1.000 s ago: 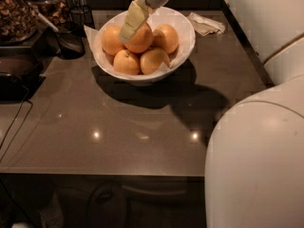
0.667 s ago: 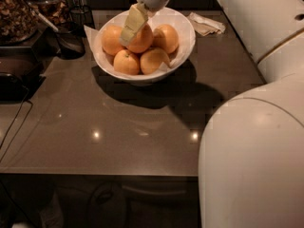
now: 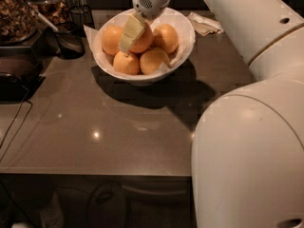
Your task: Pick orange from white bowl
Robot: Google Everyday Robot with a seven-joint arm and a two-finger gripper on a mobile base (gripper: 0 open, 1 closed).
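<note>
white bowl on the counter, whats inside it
Five round orange fruits fill the glossy white bowl. The pale claw hangs over the top middle orange, covering part of it. The bowl's floor is hidden under fruit.

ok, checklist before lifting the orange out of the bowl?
1. Position: gripper is down on the orange at the top of the pile: ok.
2. Grasp secured: cannot tell.
3. Orange free of its neighbours: not ok, it rests against the four other oranges, which may roll.
4. The white bowl stands upright on the counter: ok.
5. Way straight up looks free: ok.
</note>
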